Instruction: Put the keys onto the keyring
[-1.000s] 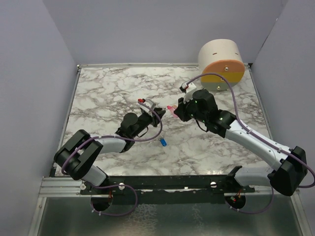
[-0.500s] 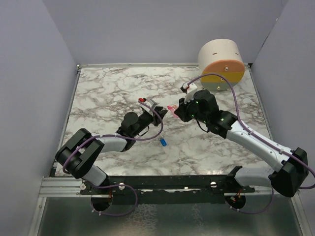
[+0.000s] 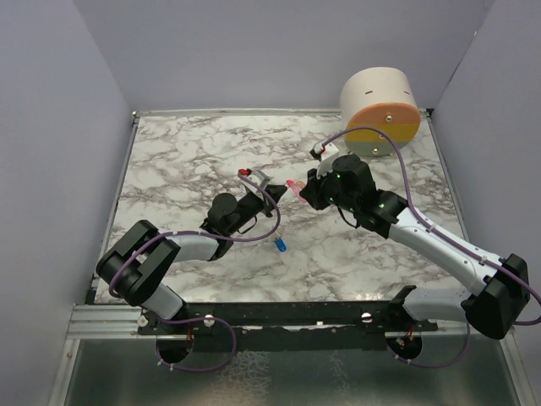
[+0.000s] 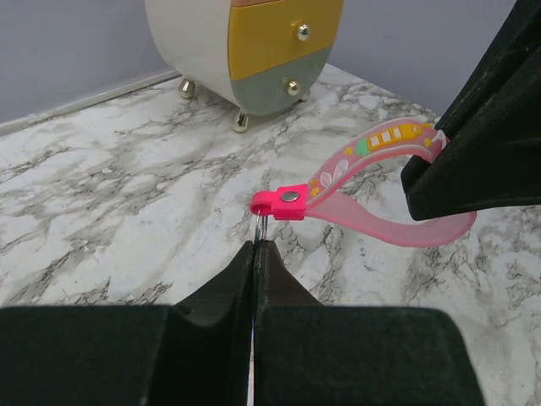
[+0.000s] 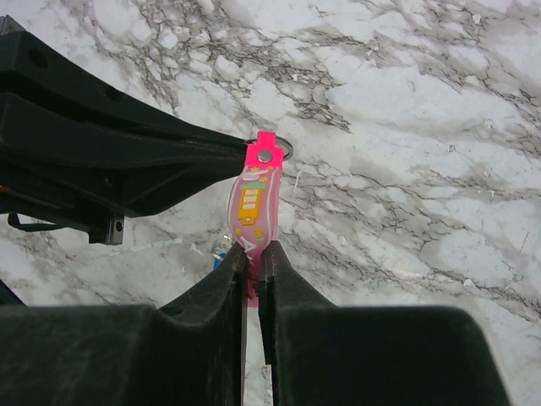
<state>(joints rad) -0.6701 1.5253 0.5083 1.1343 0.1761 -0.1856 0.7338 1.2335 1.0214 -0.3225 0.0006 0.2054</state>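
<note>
The keyring has a thin silver ring (image 5: 284, 145) and a pink tag (image 5: 254, 203) with a hot-pink clasp (image 4: 280, 203). It hangs between my two grippers above the table. My left gripper (image 4: 256, 246) is shut on the silver ring (image 4: 262, 228). My right gripper (image 5: 253, 254) is shut on the far end of the tag (image 4: 380, 144). In the top view the left gripper (image 3: 275, 197) and right gripper (image 3: 302, 191) meet at the tag (image 3: 293, 185). The blue-headed key (image 3: 279, 244) lies loose on the marble below them. It is partly hidden behind my right gripper in the right wrist view (image 5: 219, 255).
A round cream drawer cabinet (image 3: 380, 108) with orange, yellow and grey drawer fronts stands at the back right, and shows in the left wrist view (image 4: 254, 51). Purple-grey walls close the marble table (image 3: 186, 152) on three sides.
</note>
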